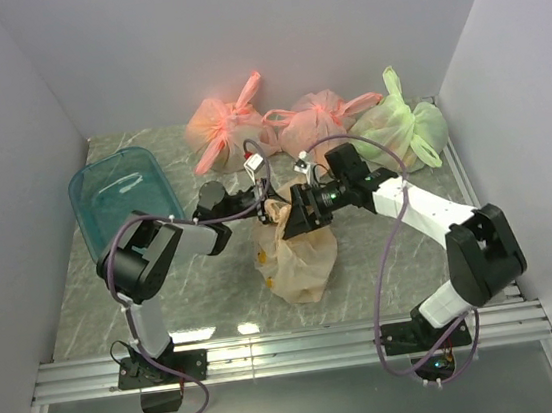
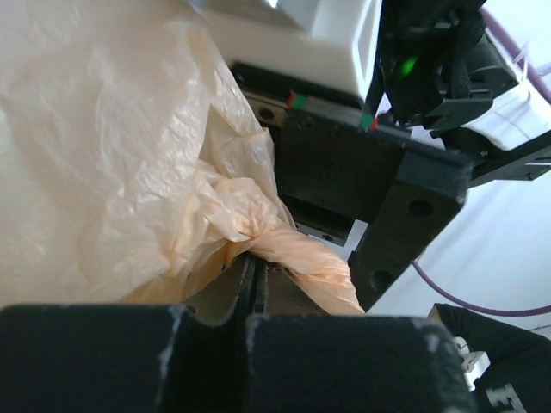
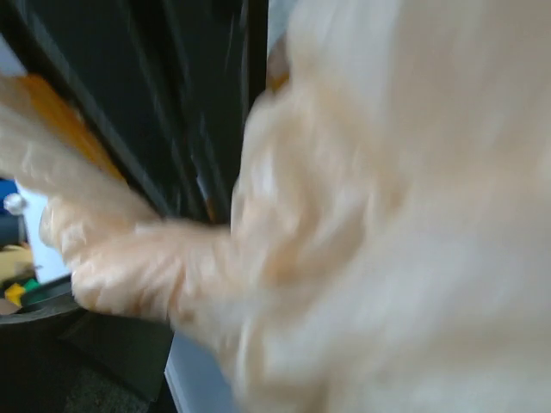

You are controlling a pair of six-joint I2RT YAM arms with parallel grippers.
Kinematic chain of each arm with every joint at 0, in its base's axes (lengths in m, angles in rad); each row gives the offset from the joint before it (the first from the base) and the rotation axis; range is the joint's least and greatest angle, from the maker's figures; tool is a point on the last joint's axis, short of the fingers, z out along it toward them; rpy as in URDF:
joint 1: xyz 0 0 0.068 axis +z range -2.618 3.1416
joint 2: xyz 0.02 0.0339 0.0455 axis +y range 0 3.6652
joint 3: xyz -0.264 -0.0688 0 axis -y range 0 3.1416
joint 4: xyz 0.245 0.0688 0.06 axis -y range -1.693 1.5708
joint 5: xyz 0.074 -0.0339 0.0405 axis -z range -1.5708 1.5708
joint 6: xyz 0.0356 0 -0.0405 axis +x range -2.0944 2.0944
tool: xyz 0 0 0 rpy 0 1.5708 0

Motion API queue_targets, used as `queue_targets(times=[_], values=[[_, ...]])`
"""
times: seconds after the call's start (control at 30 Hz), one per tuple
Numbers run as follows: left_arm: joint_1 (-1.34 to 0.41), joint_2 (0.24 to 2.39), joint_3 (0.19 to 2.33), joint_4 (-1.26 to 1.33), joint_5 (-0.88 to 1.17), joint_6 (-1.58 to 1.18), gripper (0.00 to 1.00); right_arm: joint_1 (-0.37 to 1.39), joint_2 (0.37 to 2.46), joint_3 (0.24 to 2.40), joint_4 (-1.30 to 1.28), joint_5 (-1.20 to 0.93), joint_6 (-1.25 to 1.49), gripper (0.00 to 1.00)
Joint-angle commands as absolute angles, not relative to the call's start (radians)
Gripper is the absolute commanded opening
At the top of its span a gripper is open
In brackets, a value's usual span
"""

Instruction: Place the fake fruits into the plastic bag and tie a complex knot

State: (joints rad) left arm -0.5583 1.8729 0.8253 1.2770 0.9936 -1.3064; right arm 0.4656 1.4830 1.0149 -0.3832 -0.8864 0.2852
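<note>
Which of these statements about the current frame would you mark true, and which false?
1. The left gripper is shut on a twisted strand of the plastic bag. True.
2. The teal tray lies on the table's right side. False: it lies at the left, beside the left arm.
3. Three knotted bags sit along the back wall. True: the left pink bag, the right pink bag and the green bag.
4. The green bag sits between the two pink ones. False: it is the rightmost of the three.
</note>
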Motion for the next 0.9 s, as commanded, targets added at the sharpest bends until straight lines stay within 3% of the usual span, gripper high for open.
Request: queue_targets(times=[0.0,0.37,0.7,0.87], values=[[-0.580,1.884,0.868,1.385,1.067,-1.301,0.00,0.474,1.529,1.087,-0.204,-0.916,0.405,0.83],[-0.598,1.818,0.818,1.072,1.143,-1.034,0.00,0.480,1.491,1.126,-0.209,-0.890,0.373,0.84],[-0.641,1.901,0.864,1.391,1.160,-1.213,0.00,0.543,1.516,1.043,-0.078,-0.842,0.448,0.88],[-0.641,1.882,0.864,1.329,1.163,-1.178,0.00,0.540,1.514,1.113,-0.299,-0.859,0.276,0.95]])
